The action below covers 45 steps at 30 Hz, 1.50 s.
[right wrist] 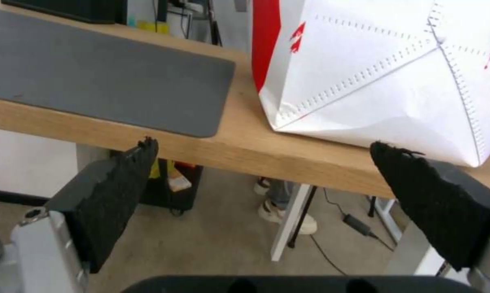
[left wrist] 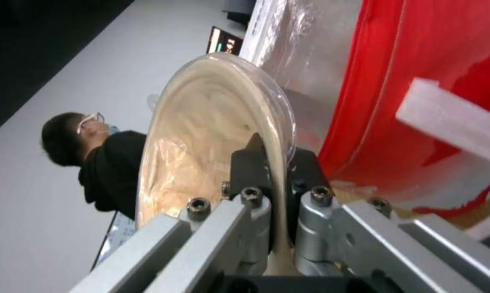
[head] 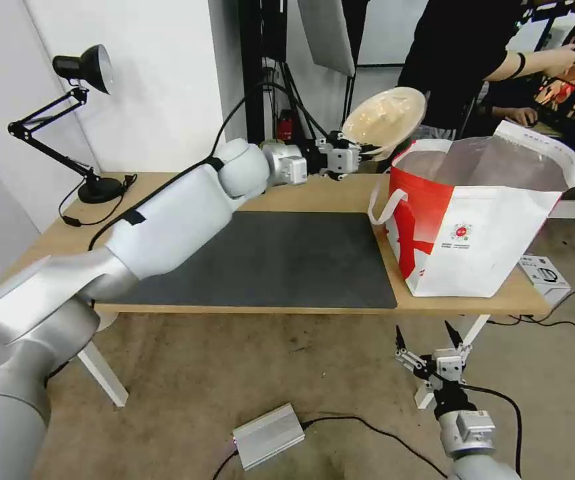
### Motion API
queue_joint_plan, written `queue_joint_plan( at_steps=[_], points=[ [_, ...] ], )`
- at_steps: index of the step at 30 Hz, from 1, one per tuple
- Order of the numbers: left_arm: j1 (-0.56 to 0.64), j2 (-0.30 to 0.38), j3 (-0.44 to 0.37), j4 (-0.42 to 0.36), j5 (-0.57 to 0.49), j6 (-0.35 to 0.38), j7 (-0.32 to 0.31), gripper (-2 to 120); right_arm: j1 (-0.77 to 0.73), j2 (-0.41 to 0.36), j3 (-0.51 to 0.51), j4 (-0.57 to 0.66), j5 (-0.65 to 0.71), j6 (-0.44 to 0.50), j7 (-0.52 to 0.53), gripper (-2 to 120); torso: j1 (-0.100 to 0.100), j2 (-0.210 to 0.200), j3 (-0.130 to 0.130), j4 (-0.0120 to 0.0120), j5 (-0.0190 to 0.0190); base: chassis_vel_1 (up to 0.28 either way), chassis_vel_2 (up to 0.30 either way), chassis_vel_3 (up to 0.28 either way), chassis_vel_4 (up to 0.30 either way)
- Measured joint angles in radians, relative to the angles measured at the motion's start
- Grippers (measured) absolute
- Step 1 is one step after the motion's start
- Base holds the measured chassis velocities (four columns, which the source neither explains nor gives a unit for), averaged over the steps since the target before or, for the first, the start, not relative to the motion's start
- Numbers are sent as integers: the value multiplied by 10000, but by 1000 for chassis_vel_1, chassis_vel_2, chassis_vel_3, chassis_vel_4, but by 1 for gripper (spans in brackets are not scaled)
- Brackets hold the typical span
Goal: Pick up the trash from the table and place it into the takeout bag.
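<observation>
Tan paper-pulp bowl (head: pixel 385 121) pinched at its rim by left gripper (head: pixel 361 152), beside takeout bag (head: pixel 474 220)

The boxy white takeout bag with red side panel (head: pixel 474 227) hides its own contents behind its walls. The tan paper-pulp bowl (head: pixel 384 121) has its near rim hidden by the left gripper (head: pixel 361 152). A small white box (head: pixel 544 272) sits partly behind the bag's right corner.

A black lamp (head: pixel 81 120) stands at the desk's (head: pixel 301 193) far left corner; a small white box (head: pixel 544 272) sits at its right end.
</observation>
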Motion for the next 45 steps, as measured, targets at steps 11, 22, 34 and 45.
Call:
queue_joint_plan(
  at_steps=[11,22,34,45],
  points=[
    [108,-903,-123,566,540,-163,17,1,-12,32,15,-45,6,9,2,100,0,-1,0,-1,0,0,0,0,0],
    [68,-1537,-195,1096,947,-381,56,1,-35,11,132,-74,21,60,6,100,0,-1,0,0,0,0,0,0,0],
    [-319,-2137,-435,1754,1463,-672,75,1,-22,40,119,-70,28,70,12,100,0,-1,0,0,-1,0,0,0,0],
    [-595,-2239,-652,1692,1814,-707,132,1,-25,51,31,-41,0,70,12,100,0,0,-1,-1,-1,0,0,0,0]
  ],
)
